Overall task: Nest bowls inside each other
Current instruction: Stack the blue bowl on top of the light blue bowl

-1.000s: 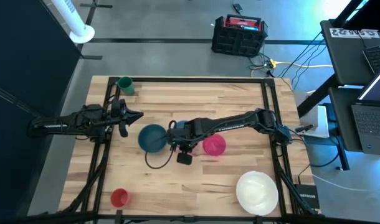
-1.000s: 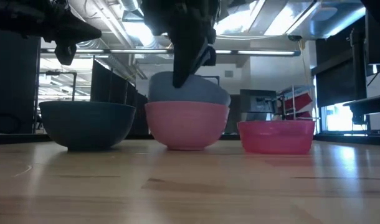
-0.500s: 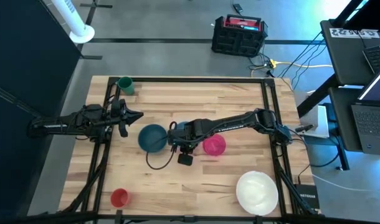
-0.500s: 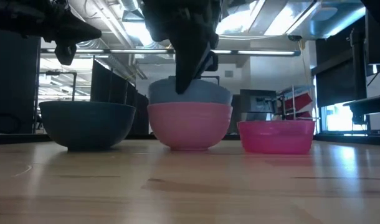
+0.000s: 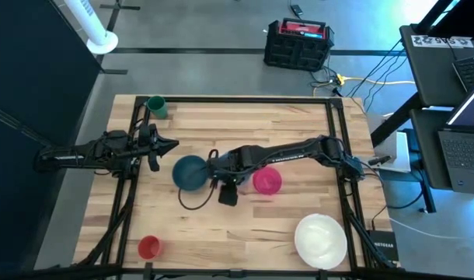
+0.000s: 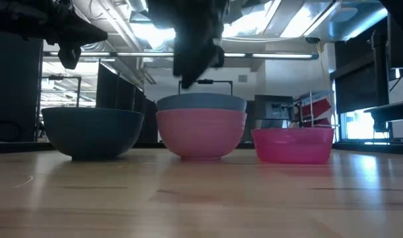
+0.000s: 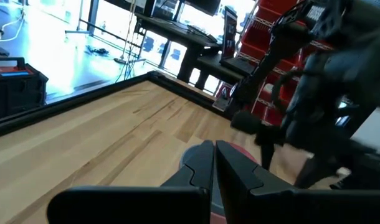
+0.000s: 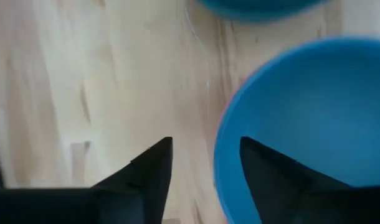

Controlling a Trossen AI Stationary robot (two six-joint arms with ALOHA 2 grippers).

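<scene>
The light blue bowl [image 6: 201, 102] sits level inside the pale pink bowl [image 6: 200, 135] at mid-table. The dark teal bowl [image 5: 190, 171] stands on the table just left of them and the magenta bowl [image 5: 266, 180] just right. The white bowl [image 5: 321, 239] rests near the front right corner. My right gripper [image 6: 191, 76] hangs open a little above the blue bowl's left rim [image 8: 222, 149], one finger over each side of it, clear of it. My left gripper [image 5: 171, 143] stays shut and level at the table's left, holding nothing.
A green cup [image 5: 156, 106] stands at the far left corner and a red cup [image 5: 148, 247] at the near left. A black cable [image 5: 192, 204] hangs in a loop from my right arm. A black frame rail runs along both side edges of the table.
My right gripper has opened, let go of the light blue bowl and risen straight above it. The blue bowl, first tilted with its left rim high, has dropped level into the pale pink bowl.
</scene>
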